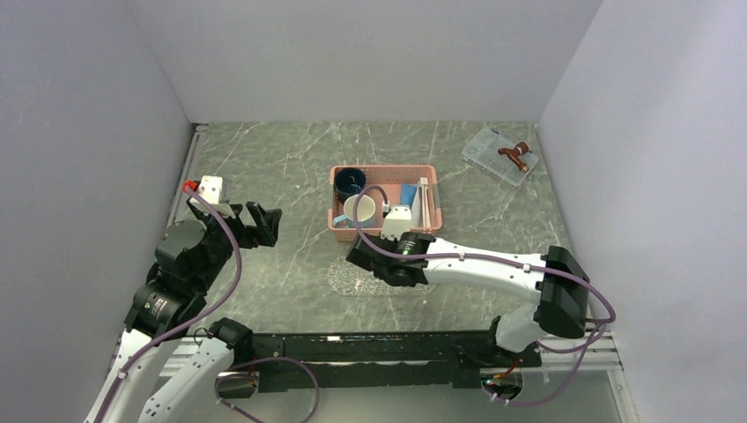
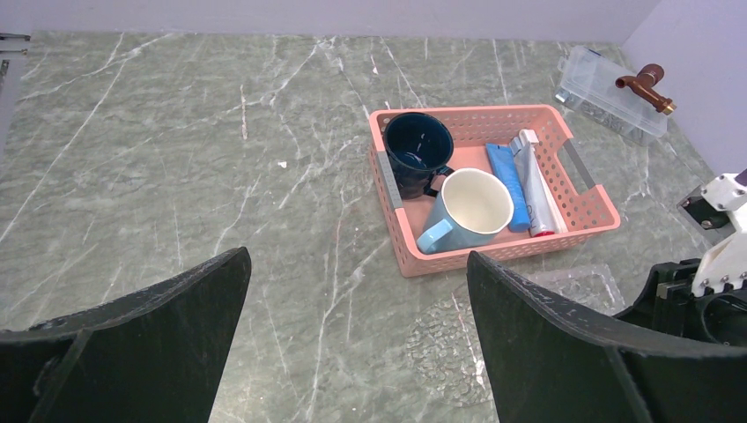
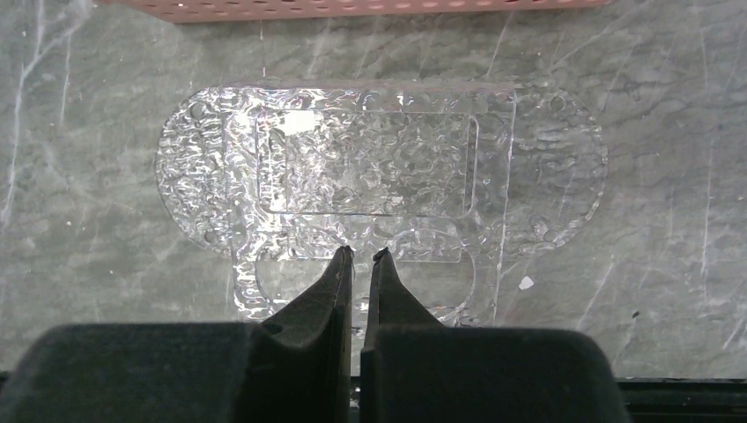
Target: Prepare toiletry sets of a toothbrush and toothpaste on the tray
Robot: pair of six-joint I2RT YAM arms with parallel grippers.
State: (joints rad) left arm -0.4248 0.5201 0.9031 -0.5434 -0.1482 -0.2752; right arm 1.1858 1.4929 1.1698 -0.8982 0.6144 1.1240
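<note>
The tray is shown at 6 o'clock of the pink basket. The right gripper is held closed, gripping thin clear plastic, over the tray's near rim. The left gripper is spread wide, unloaded. Toothpaste and toothbrush are lodged in the basket, at 3 o'clock of the pale mug.

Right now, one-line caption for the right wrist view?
Right gripper, jaws nearly shut, over the near edge of the bare clear tray; pink basket beyond.

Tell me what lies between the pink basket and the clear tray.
Only a narrow strip of bare marble tabletop separates the basket from the tray; the right wrist view shows it.
</note>
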